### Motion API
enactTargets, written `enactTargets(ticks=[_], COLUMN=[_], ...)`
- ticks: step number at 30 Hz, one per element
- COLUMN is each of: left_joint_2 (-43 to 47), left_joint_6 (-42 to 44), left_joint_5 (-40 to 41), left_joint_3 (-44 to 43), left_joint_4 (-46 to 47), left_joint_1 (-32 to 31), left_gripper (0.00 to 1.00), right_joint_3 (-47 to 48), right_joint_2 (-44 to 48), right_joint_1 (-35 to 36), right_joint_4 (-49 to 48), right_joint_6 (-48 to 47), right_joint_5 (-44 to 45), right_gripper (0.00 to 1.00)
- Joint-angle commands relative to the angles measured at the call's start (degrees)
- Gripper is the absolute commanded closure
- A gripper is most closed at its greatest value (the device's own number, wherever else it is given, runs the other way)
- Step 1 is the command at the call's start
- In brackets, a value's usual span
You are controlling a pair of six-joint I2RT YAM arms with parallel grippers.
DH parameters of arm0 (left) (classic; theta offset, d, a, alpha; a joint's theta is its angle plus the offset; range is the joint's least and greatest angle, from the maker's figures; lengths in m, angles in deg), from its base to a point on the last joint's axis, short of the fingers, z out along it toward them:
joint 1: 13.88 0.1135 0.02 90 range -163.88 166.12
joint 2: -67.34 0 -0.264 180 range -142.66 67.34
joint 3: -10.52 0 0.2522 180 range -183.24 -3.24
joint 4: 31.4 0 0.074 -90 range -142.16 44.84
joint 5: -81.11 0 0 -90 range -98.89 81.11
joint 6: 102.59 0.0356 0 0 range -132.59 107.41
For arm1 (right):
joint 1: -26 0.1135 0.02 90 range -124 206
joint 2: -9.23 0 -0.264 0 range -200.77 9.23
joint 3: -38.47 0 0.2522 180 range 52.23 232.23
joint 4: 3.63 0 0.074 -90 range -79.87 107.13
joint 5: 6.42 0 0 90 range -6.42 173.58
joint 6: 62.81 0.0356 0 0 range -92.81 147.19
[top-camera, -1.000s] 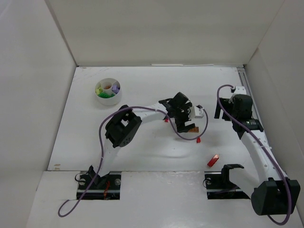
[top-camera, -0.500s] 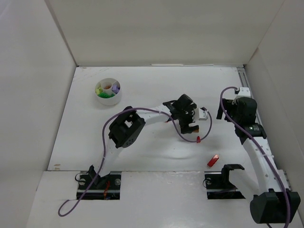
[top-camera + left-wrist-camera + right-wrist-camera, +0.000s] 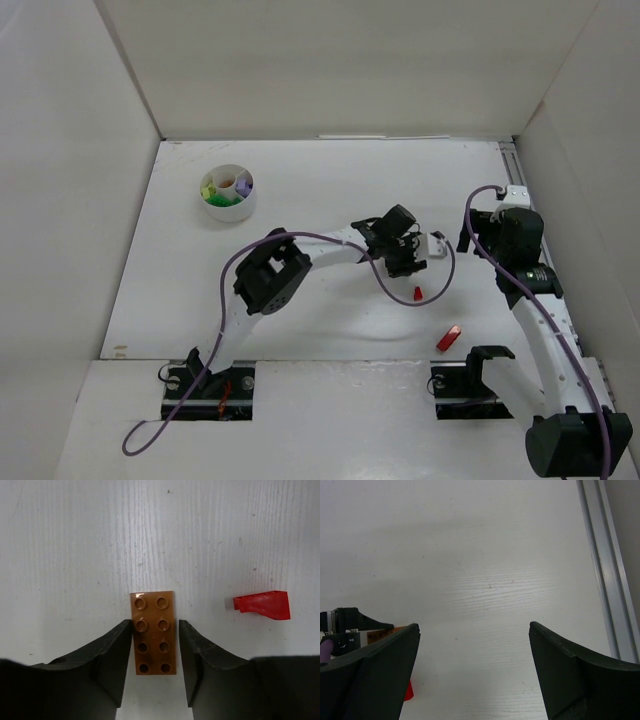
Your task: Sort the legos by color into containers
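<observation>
Two red plastic bricks lay loose on the white table (image 3: 180,280) in the overhead view. The small red wedge brick (image 3: 417,293) sat just beside the left gripper (image 3: 406,262), which reached down at mid-table. The larger red brick (image 3: 448,337) lay closer to the right arm's base. Well apart, at the back left, stood the round white divided dish (image 3: 230,212), with green, lime-yellow and pale purple pieces in its compartments.

From the left wrist, the orange-brown eight-stud plate (image 3: 154,630) lay flat on the table between the two dark fingers (image 3: 107,665). The jaws stood close against its long sides, the left pad touching and the right a sliver off at most. Whether they truly pinched it could not be told. The wedge lay apart to the right.

From the right wrist, the right gripper (image 3: 472,626) hung over the table with its jaws spread wide, holding nothing, beside the grey metal rail (image 3: 600,555).
</observation>
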Motion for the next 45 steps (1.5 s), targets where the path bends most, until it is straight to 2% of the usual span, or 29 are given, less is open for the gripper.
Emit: enactTargets(ticks=[1,5,11,12,15,16,17,19,20,22,24,26,27,29,34,38,45], left_joint_2=[-0.83,2.06,11.29,14.26,19.37,20.52,21.66,24.64,25.53,27.55,28.7,29.75,30.63,31.42,32.05,30.65,30.64], left_joint_6=[-1.35,-6.26,-18.47,-22.84,-27.87,-28.85,-30.6,-32.46,-37.16,-42.02,-47.56,-55.02,-56.44,-61.0,-64.27,-66.65,-67.45], left_joint_5=[3.33,5.09,7.03,7.9,16.39,18.87,25.42,31.08,39.29,45.93,52.0,54.56,56.23,59.92,64.66,62.93,65.11], left_joint_3=[0.2,1.78,9.85,11.09,15.14,15.15,16.71,17.26,18.13,18.92,19.62,20.33,21.12,22.44,24.81,25.34,27.97], left_joint_4=[0.45,6.77,23.0,25.22,30.25,30.25,30.25,29.65,29.64,29.12,28.15,25.87,25.86,24.11,24.72,25.24,28.67], left_joint_1=[0.18,1.66,8.52,9.66,13.27,14.49,15.03,16.95,17.84,20.29,25.47,29.34,32.67,35.06,40.51,43.94,44.56], left_gripper=[0.63,0.78,0.8,0.8,0.8,0.8,0.78,0.78,0.78,0.78,0.78,0.78,0.78,0.78,0.78,0.78,0.78], right_joint_3=[0.17,0.17,0.17,0.17,0.17,0.17,0.17,0.17,0.17,0.69,0.7,1.31,1.83,2.36,4.38,5.61,5.62], right_joint_2=[0.81,0.81,0.81,0.81,0.81,0.29,0.29,-0.32,-1.11,-1.9,-2.7,-4.63,-5.24,-7.0,-11.22,-14.47,-14.75], right_joint_1=[-0.25,-0.25,-0.78,-0.78,-0.78,-0.78,-0.78,-0.78,-0.78,-0.78,-0.78,-1.31,-1.31,-1.31,-1.31,-1.31,-1.31], right_joint_4=[-2.41,-2.41,-2.41,-2.41,-2.41,-2.41,-2.41,-2.93,-2.94,-2.94,-2.94,-2.94,-3.46,-4.16,-5.23,-5.75,-7.5], right_joint_6=[-0.55,-0.55,-0.02,-0.02,-0.02,-0.02,-0.02,-0.02,-0.02,-0.02,-0.02,-0.02,-0.02,-0.02,-0.02,-0.02,-0.55], right_joint_5=[-0.26,0.34,0.88,1.4,2.1,2.11,2.63,2.64,2.64,2.64,2.64,2.64,2.64,2.64,0.88,-2.89,-3.43], right_gripper=[0.06,0.06,0.04,0.04,0.04,0.04,0.04,0.04,0.04,0.04,0.04,0.04,0.04,0.04,0.04,0.04,0.04])
